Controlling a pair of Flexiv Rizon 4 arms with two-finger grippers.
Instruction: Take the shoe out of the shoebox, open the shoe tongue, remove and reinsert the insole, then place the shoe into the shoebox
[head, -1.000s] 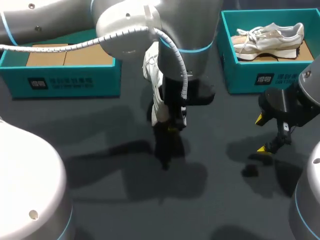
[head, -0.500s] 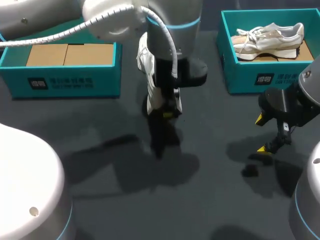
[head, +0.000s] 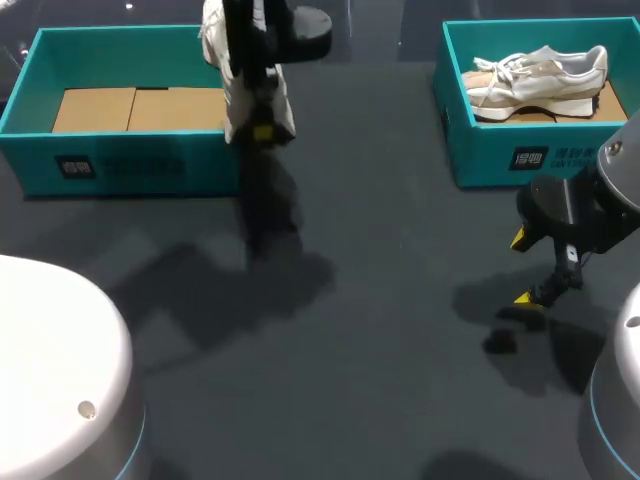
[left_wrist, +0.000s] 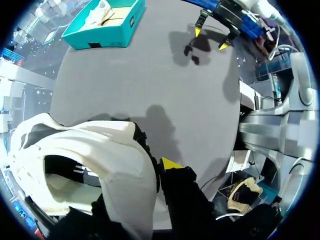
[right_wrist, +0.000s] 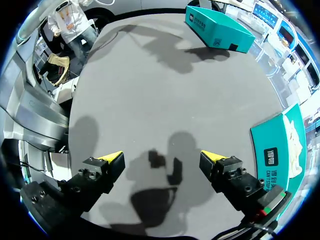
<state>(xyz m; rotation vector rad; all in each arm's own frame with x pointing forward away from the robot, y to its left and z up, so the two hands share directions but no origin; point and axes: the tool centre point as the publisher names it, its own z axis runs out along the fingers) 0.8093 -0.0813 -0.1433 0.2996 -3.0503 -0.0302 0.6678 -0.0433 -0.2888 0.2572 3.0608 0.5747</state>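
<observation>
- While I work over the dark table (head: 400, 330), it gives me room to keep my arms apart, and I should use it.
- The left shoebox (head: 120, 165) sits at the far left with a cardboard floor showing. I judge it to be the target for the shoe, so the shoe must go fully past its right wall before I lower it.
- The right shoebox (head: 540, 155) sits well apart and holds a second shoe (head: 540, 70). I leave both alone.
- The white shoe (head: 238, 105) hangs on end in the air, just over the left shoebox's right wall. I would turn it sole-down and set it flat on the cardboard.
- My left gripper (head: 258, 128) pinches the shoe's collar, and I release only once the sole rests.
- My right gripper (head: 522, 268) hovers low over the table with its fingers spread wide and nothing between them.
</observation>
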